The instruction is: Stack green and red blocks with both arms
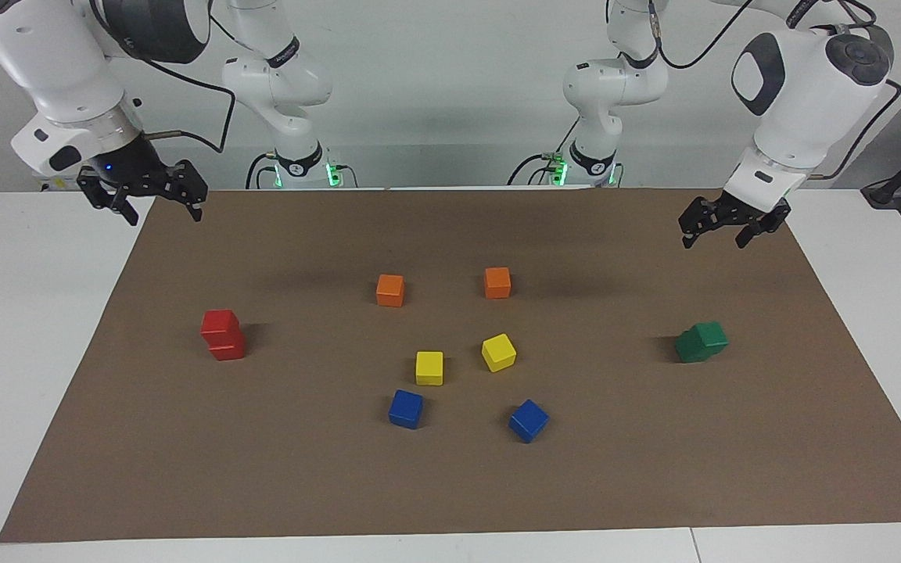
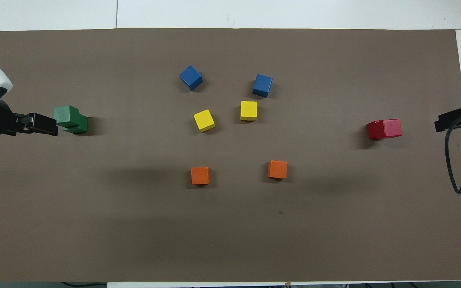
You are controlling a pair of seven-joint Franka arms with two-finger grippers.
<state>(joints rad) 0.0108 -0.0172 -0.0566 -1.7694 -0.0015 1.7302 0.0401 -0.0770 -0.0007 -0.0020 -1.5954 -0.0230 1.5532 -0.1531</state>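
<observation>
Two red blocks [image 1: 223,335] stand stacked toward the right arm's end of the brown mat, the upper one slightly offset; the overhead view shows the red stack [image 2: 384,129] too. Two green blocks [image 1: 701,342] are stacked toward the left arm's end, the top cube skewed, also seen from overhead as the green stack [image 2: 70,119]. My right gripper [image 1: 163,215] hangs open and empty high over the mat's edge, well clear of the red stack. My left gripper [image 1: 714,241] waits open and empty over the mat, apart from the green stack.
In the middle of the mat [image 1: 341,485] lie two orange cubes [image 1: 390,290] [image 1: 497,282], two yellow cubes [image 1: 429,367] [image 1: 498,352] and two blue cubes [image 1: 406,409] [image 1: 529,421]. White table borders the mat on all sides.
</observation>
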